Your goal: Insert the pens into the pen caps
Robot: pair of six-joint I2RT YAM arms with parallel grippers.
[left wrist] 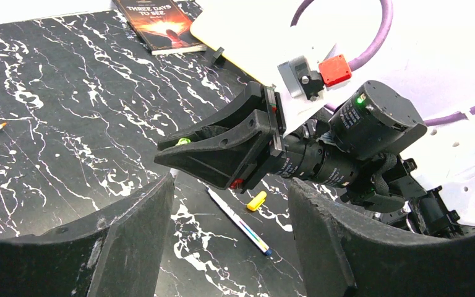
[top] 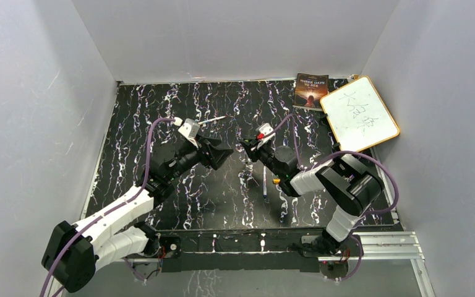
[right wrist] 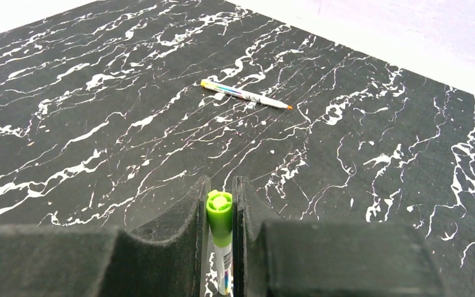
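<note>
Behind the right jaws, seen from above, a loose pen [top: 264, 180] lay on the surface. At the left wrist, the left jaws stood apart and empty. At the right wrist, the right jaws clamped a green-ended pen [right wrist: 219, 216], which was probably light, stiff and slick and best gripped mid-barrel.

On my feed both arms wear white shells over black joints: left arm [top: 114, 213], right arm [top: 309, 179]. A purple cable [top: 149, 145] runs along each. The right end effector [left wrist: 172, 154] is matte black, with a red block [left wrist: 334, 69] and a green light [left wrist: 361, 99] behind it.
</note>
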